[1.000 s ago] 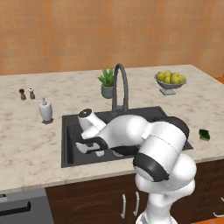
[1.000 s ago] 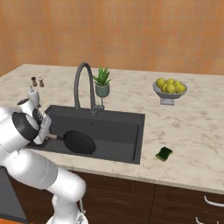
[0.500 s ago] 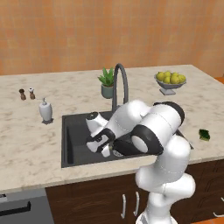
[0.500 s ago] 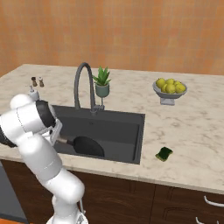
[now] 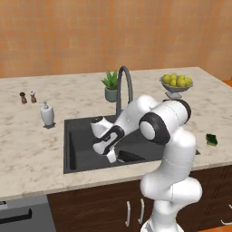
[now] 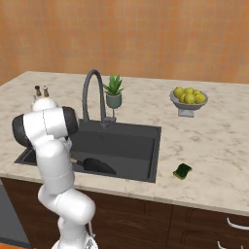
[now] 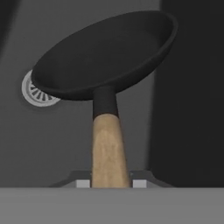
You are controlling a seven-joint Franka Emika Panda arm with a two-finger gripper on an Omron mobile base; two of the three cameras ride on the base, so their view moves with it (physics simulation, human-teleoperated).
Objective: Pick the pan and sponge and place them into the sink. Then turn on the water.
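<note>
In the hand view the black pan (image 7: 105, 52) hangs tilted over the sink (image 7: 65, 140) floor, partly covering the round metal drain (image 7: 36, 92). Its light-wooden handle (image 7: 107, 148) runs down between my gripper (image 7: 111, 183), which is shut on it. In the left base view my gripper (image 5: 111, 155) is low inside the sink (image 5: 80, 149), with the pan (image 5: 132, 157) by the front wall. The right base view shows the pan (image 6: 99, 166) in the sink (image 6: 129, 142) beside my arm. The dark green sponge (image 5: 211, 139) (image 6: 183, 170) lies on the counter right of the basin. No water runs from the faucet (image 5: 125, 84) (image 6: 91, 90).
A potted plant (image 5: 110, 86) stands behind the faucet. A bowl of lemons (image 5: 176, 84) sits at the back right. A white soap dispenser (image 5: 47, 114) stands left of the sink, with two small shakers (image 5: 27, 97) further back. My arm's elbow (image 5: 161, 122) arches over the basin's right half.
The arm has swung lower into the basin and toward its front wall, carrying the pan with it. The sponge has not moved.
</note>
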